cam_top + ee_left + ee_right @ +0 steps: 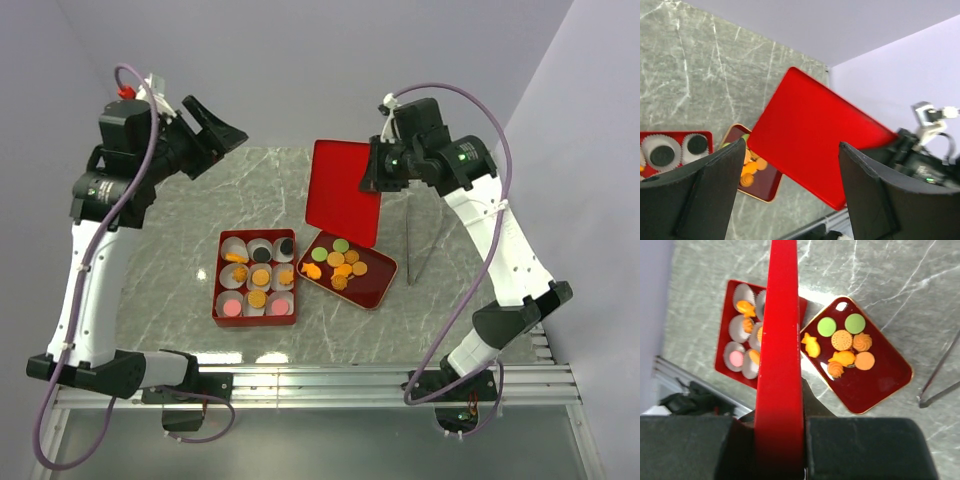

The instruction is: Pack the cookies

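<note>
Well, from overhead, the cookies sit in 2 places on the marble tabletop. A loose cluster of orange and green ones lies in a dark tray. Others rest inside white paper cups, 9 of them filling a red box just left of the tray. Orange, pink and black pieces show in the cups. The right claw pinches the right edge of a red lid, which hangs tilted behind the tray. Whether the lid touches the tray, I cannot tell. The left claw is raised high at the far left, well apart from everything. A thin metal tool lies right of the tray.

In the left wrist view, that claw's 2 fingers stand wide apart with nothing between them. The lid, the tray and a corner of the box lie beyond.

In the right wrist view, the lid appears edge-on, clamped tight between the fingers. The box is on its left and the tray on its right.
</note>
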